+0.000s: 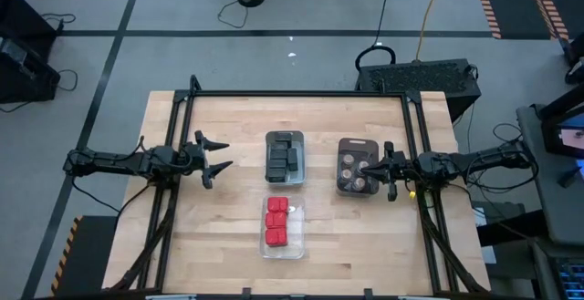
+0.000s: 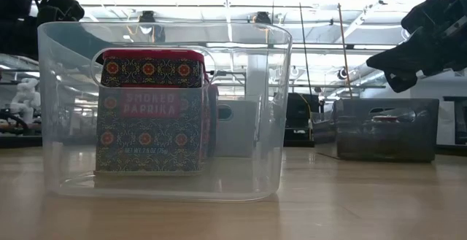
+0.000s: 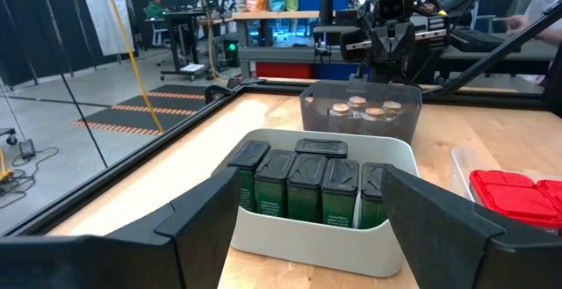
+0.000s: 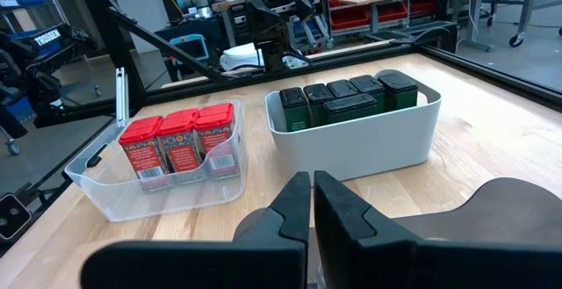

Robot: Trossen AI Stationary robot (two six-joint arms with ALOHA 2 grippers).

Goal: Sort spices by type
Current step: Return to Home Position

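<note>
Paprika tins (image 1: 276, 222) stand upright, their row running front-to-back; left jaws wide; right jaws pressed together.

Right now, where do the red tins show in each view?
High: red tins below picture centre, grey bin just above them.
Low: red tins close up, left of centre.
Left wrist: red tins cut off at the frame edge, past the grey bin.
Right wrist: three red tins in a row beside the grey bin.
Landmark: the grey bin of dark tins.
</note>
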